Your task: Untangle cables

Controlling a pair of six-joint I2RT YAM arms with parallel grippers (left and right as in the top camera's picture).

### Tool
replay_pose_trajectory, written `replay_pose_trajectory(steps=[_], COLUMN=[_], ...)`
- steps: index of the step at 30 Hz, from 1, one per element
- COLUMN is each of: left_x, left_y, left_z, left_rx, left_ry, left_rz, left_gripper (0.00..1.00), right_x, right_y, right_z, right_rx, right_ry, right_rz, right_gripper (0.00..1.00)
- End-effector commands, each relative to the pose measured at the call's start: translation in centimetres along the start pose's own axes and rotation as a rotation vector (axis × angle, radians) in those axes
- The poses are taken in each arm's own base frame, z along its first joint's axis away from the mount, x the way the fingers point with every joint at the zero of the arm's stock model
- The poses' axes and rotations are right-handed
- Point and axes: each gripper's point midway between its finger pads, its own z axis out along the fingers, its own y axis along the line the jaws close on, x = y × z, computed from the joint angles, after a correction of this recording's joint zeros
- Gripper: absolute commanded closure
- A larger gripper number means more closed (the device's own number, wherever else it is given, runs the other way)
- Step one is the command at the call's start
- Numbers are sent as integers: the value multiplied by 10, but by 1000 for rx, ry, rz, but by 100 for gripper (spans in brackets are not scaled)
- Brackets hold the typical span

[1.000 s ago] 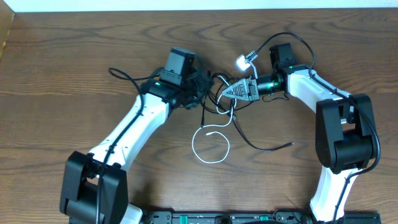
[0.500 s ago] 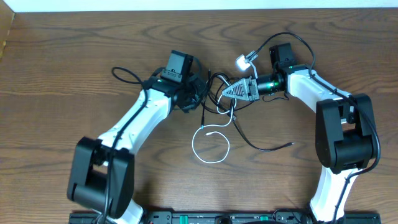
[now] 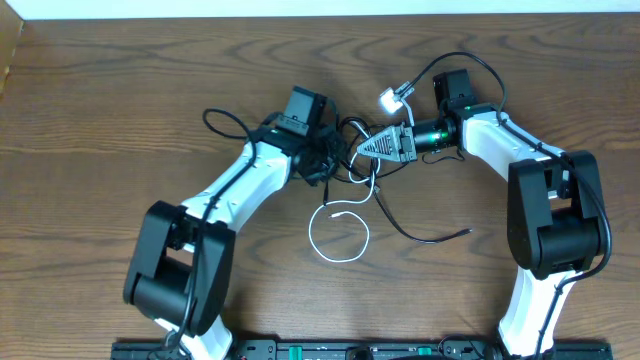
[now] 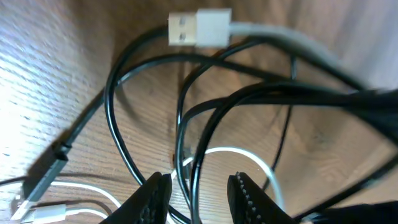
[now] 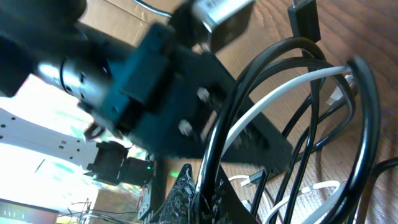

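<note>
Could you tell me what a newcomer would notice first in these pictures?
The knot of black and white cables at the middle of the table stands out, the left gripper and right gripper flanking it on either side. Below it a white loop lies on the wood; the left wrist view shows a white USB plug close up.

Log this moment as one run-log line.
left gripper: open, straddling black cable | right gripper: shut on black cable | white cable: looped on table

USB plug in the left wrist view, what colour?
White USB plug, best seen in left wrist view.
</note>
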Motion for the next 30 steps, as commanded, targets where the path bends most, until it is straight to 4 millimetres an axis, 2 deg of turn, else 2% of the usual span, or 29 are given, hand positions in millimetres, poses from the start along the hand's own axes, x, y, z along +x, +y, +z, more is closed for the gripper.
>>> replay_pose_trajectory(steps=[1,3,4,5,6,13,18,25,30], left_x=[10,9,8,8,8,9,2,5,2], left_y=[8,12,12,13,12,7,-3,-30,-47], left_z=[14,17,18,18,18,12,-6,-49,-87], left_rx=[-35,-48,-51,-52,-51,-17,40,190,284], left_ry=[24,17,16,16,16,51,55,102,60], left_rz=[-3,-7,-8,-8,-8,58,115,228,292], left_gripper=[65,65,70,78,92,92,92,92,93], right_x=[-5,-5,-5,-5,-5,-3,-3,-3,-3], right_y=[14,14,14,14,13,5,5,5,5], right_z=[1,1,1,1,1,1,1,1,1], right_rx=[-27,-27,-27,-27,-27,22,25,25,25], right_ry=[-4,-4,-4,-4,-4,4,5,5,5], right_rz=[-24,-24,-24,-24,-24,-23,-23,-23,-23], right_gripper=[99,99,99,99,99,99,99,99,99])
